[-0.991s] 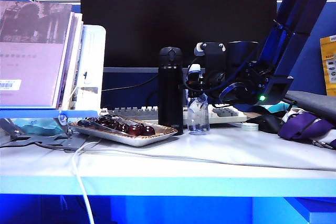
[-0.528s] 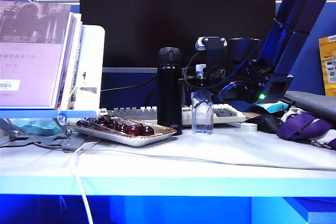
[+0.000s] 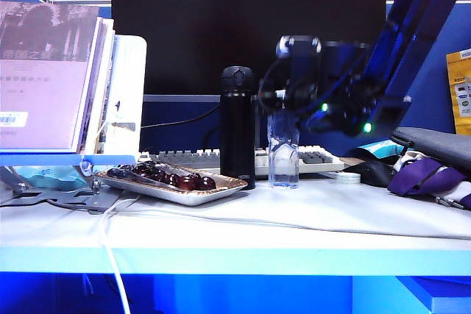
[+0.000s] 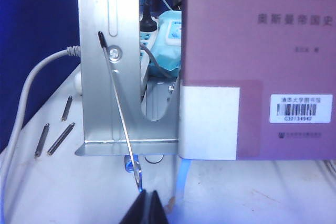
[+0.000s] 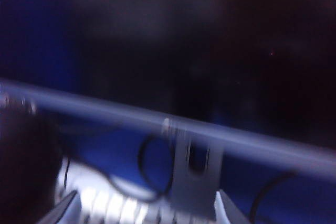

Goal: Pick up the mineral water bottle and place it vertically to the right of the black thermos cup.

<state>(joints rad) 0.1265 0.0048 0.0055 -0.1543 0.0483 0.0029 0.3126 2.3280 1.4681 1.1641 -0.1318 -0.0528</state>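
Purple-covered book (image 4: 257, 51) fills the left wrist view, where the left tool (image 4: 143, 208) rests pressed together. Rightward, the matte black thermos cup (image 3: 238, 126) stands on the white bench (image 3: 294, 218); just beside it, on its right, the clear ridged mineral water bottle (image 3: 283, 156) stands upright. Above it the right tool (image 3: 291, 97) is spread; it should lift straight up to avoid tipping the bottle.

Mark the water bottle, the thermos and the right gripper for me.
Water bottle (image 3: 283, 161): exterior view, on its clear ridged body.
Thermos (image 3: 238, 134): exterior view, mid black body.
Right gripper (image 5: 147, 211): right wrist view, midway between its two pale fingertips, which stand apart.
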